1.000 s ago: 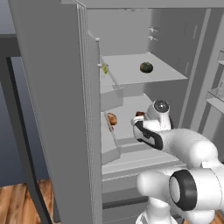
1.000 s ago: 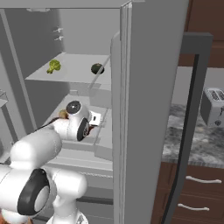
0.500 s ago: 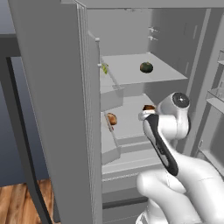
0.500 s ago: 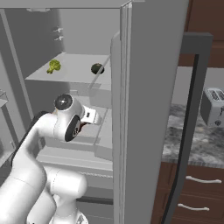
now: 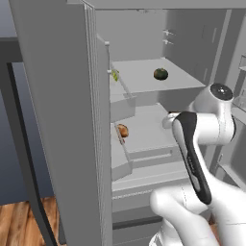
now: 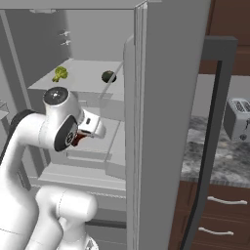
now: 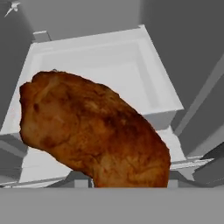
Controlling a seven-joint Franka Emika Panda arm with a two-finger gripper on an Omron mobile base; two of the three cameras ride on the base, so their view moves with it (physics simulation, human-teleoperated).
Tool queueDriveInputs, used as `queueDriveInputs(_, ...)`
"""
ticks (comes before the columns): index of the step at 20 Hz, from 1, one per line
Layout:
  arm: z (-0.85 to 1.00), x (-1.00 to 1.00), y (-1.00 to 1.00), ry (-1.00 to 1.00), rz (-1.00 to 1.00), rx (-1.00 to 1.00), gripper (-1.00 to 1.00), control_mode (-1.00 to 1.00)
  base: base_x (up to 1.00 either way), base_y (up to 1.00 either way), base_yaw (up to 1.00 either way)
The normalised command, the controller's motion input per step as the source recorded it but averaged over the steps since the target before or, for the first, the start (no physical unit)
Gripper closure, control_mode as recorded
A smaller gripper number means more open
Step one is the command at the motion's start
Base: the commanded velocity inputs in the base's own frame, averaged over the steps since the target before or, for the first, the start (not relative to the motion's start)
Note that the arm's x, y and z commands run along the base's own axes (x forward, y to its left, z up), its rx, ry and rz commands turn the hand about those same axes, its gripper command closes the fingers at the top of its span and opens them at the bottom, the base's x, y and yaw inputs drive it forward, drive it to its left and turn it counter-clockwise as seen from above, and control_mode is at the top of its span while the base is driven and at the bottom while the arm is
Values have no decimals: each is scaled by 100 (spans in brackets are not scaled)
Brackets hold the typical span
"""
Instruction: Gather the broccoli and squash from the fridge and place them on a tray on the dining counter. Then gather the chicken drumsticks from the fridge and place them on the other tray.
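Drumstick (image 7: 94,133), brown and roasted, sits right in front of the pincer in the hand view, so close that it hides the fingertips. The pincer (image 6: 80,137) is part closed around this piece, with a reddish-brown bit of it showing at the hand in the right base view, lifted clear of the shelf. Beyond and below the pincer lies a pale grey fridge shelf (image 7: 105,70) with a raised rim. A second drumstick (image 5: 123,130) rests on the middle shelf, well apart from the pincer toward the open door. One shelf above the pincer, the broccoli (image 6: 60,73) lies near the back, and the dark green squash (image 6: 108,76) sits beside it. The fridge (image 5: 62,115) stands open around the hand.
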Motion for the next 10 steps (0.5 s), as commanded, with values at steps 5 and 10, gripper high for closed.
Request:
queueDriveInputs(5,37,-86,0,11,0,0,100,-100,0,0,0)
queueDriveInputs(10,10,-88,0,2,0,0,100,-100,0,0,0)
